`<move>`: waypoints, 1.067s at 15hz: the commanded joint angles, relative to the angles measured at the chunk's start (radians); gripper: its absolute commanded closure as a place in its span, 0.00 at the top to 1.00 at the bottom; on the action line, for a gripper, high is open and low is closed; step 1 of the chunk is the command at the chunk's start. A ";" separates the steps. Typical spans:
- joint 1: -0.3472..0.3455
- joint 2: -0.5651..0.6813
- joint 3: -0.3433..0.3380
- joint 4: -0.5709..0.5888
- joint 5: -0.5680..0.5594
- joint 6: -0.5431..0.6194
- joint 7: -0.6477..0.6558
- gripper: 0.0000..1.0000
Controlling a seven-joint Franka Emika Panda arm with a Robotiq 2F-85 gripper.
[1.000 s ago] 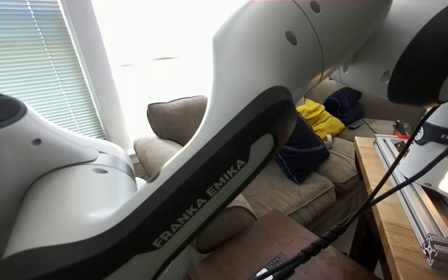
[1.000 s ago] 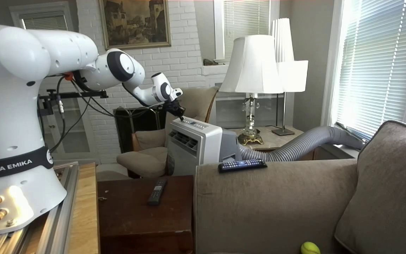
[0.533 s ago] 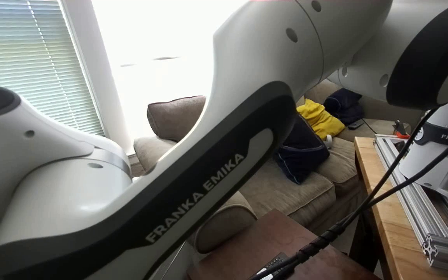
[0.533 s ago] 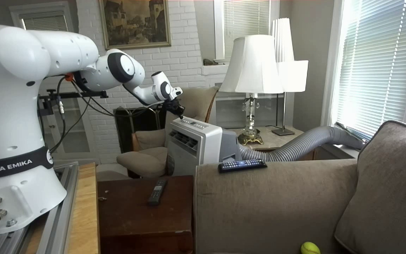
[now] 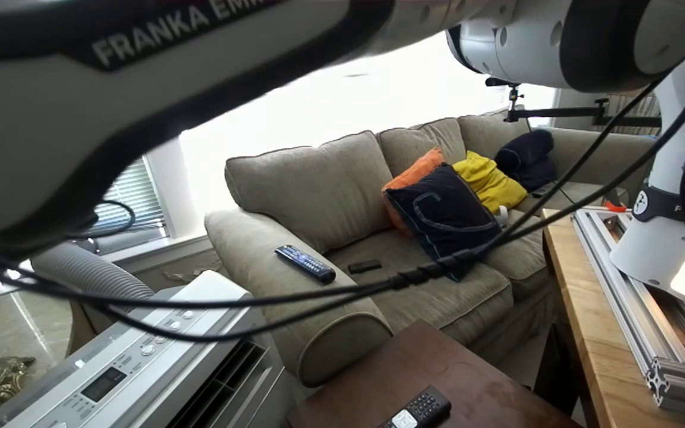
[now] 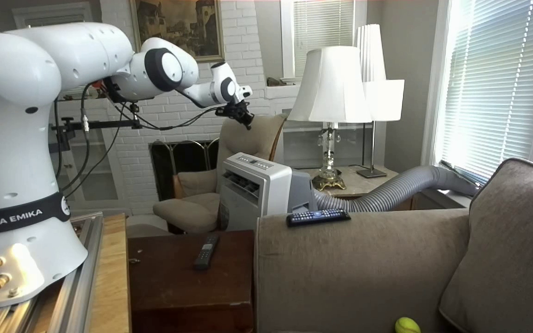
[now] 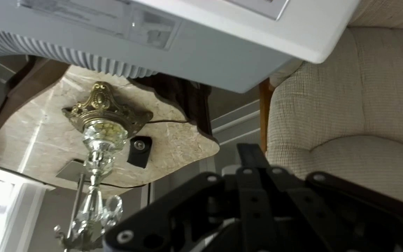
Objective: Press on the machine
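The machine, a white and grey air conditioner (image 6: 276,187), stands beyond the small brown table in an exterior view. In an exterior view its top (image 5: 158,380) shows at lower left, with round buttons (image 5: 148,349) and a small dark display (image 5: 103,383); I cannot read it. My gripper (image 6: 249,126) is in the air above the machine's top, apart from it. In the wrist view the machine (image 7: 222,49) fills the upper part, and my gripper's fingertips (image 7: 252,154) are together with nothing between them. The fingertips are out of view in the exterior view with the display.
A lamp (image 6: 329,88) on a marble-topped table (image 7: 177,147) and a beige armchair (image 7: 331,101) stand near the machine. A grey hose (image 6: 382,189) runs to the window. A remote (image 6: 318,217) lies on the sofa arm (image 6: 359,263), another (image 6: 206,251) on the brown table (image 6: 183,286).
My gripper was down at the machine's top panel. It has lifted off, up and slightly to the right in an exterior view. The raised arm now uncovers the machine and more of the sofa.
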 commanded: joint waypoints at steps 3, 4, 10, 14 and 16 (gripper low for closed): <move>-0.076 -0.181 0.014 -0.101 0.011 -0.123 -0.071 0.00; -0.084 -0.203 0.015 -0.113 0.012 -0.134 -0.078 0.00; -0.080 -0.416 0.011 -0.313 0.007 -0.214 -0.083 0.00; -0.071 -0.548 0.012 -0.471 0.014 -0.230 -0.069 0.00; -0.065 -0.612 0.008 -0.552 0.009 -0.238 -0.061 0.00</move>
